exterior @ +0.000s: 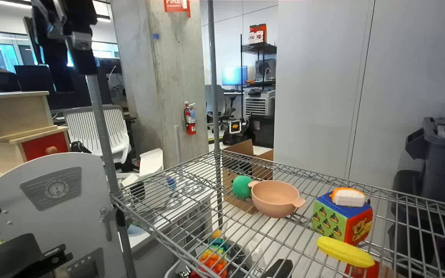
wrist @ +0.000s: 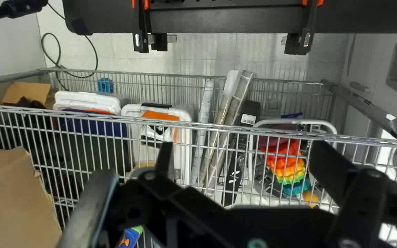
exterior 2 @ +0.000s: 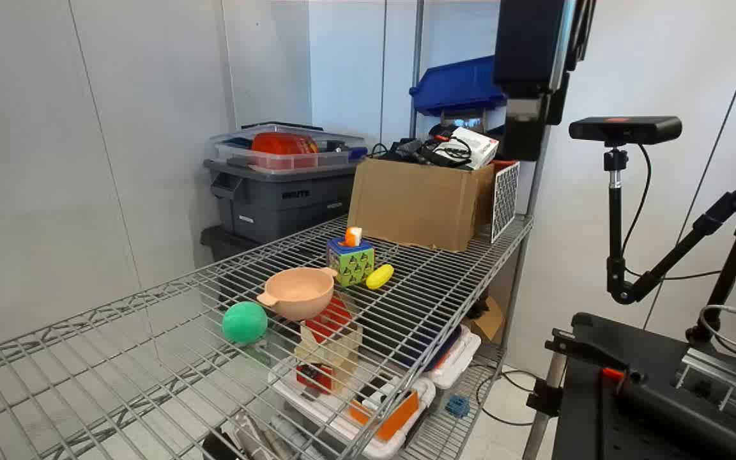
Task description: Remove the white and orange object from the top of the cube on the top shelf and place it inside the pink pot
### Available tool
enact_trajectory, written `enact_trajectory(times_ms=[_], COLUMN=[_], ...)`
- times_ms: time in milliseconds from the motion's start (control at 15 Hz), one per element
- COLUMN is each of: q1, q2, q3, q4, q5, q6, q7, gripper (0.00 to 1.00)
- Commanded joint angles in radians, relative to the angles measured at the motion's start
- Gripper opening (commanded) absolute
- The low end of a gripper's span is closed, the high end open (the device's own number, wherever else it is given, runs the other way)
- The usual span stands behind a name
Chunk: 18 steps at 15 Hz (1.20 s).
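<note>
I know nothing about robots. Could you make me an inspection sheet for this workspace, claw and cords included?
Surface: chrome wire-grid metal shelf, open gaps throughout.
Job's things: small rounded white-and-orange object on top of the multicoloured toy cube; shallow round salmon-pink pot nearby on the shelf.
Clutter: round green ball beside the pot, long yellow corn-shaped toy beside the cube, brown cardboard box.
Gripper: black two-fingered gripper open, nothing seen in its grasp.
Cables: thin black cable hanging below a black bar-shaped camera.
Surroundings: grey concrete pillar, red cylindrical fire extinguisher.
</note>
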<state>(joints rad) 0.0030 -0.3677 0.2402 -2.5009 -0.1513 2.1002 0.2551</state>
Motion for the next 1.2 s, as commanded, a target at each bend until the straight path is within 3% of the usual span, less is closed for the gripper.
enact_trajectory(times_ms=[0, 1000, 1133], q1=[0.026, 0.026, 0.017], q2=[0.002, 0.002, 0.049], q3=[-0.024, -0.024, -0.045], q4=[0.002, 0.002, 0.05], q5=[-0.01, -0.01, 0.038], q6=[-0.003, -0.003, 0.034], q7=[0.008, 0.008, 0.03], gripper=[1.0, 1.0, 1.0])
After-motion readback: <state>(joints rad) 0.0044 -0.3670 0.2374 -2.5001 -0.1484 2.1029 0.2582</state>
